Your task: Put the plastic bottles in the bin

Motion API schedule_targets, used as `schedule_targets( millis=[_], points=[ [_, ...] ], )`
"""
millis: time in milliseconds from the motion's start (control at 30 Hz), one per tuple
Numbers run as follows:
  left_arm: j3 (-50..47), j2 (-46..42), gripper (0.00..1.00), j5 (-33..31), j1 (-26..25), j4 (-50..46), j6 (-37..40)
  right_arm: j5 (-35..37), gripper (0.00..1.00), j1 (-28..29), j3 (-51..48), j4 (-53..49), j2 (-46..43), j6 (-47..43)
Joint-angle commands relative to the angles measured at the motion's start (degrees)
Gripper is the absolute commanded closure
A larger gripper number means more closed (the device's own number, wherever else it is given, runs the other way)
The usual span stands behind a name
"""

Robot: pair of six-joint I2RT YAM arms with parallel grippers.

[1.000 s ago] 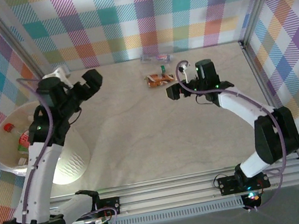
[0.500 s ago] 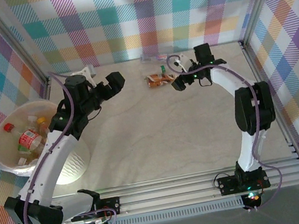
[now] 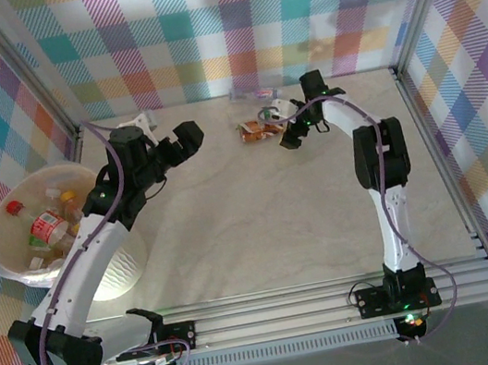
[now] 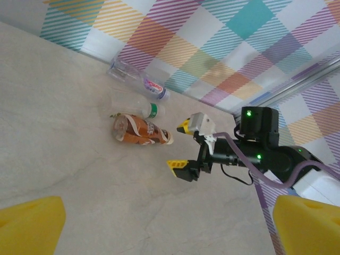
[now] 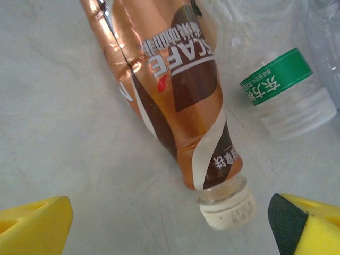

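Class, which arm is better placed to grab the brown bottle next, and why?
Right. The right gripper, open, hangs beside the brown bottle; the left gripper sits back near the bin.

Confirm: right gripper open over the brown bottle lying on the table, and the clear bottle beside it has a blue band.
The band on the clear bottle is green, not blue; the right wrist view shows it. The rest holds: right gripper open over the brown bottle on the table.

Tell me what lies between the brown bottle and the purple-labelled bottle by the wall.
A clear bottle with a green label lies between them, on its side; the left wrist view shows it.
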Motion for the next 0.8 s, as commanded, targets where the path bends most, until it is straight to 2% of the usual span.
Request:
schedule_targets(
  millis=[0,200,433,667,767],
  points=[
    [-0.5,-0.9,0.00,0.1,-0.8,-0.2,-0.5,-2.2,0.05,0.5,4.7,-2.7,3.6,-3.1],
    [-1.0,0.5,0.00,0.8,-0.8,-0.3,-1.1,-4.0,0.07,1.1,12.4,-6.2,10.2,-5.3],
    [-1.1,1.3,0.00,0.9,-0.9,-0.7,-1.1,-4.3,0.15,1.6,12.7,-8.1,11.0,-9.3],
    [-1.3,1.2,0.00,0.1,-0.8,-0.8,-0.8,-4.4,0.32,1.7,9.6,-6.1,10.4,-11.8],
    [-1.6,1.3,0.00,-0.5,-0.9,-0.8,-0.8,-5.2,0.47,1.7,9.1,-5.6,9.8,-11.3]
  ],
)
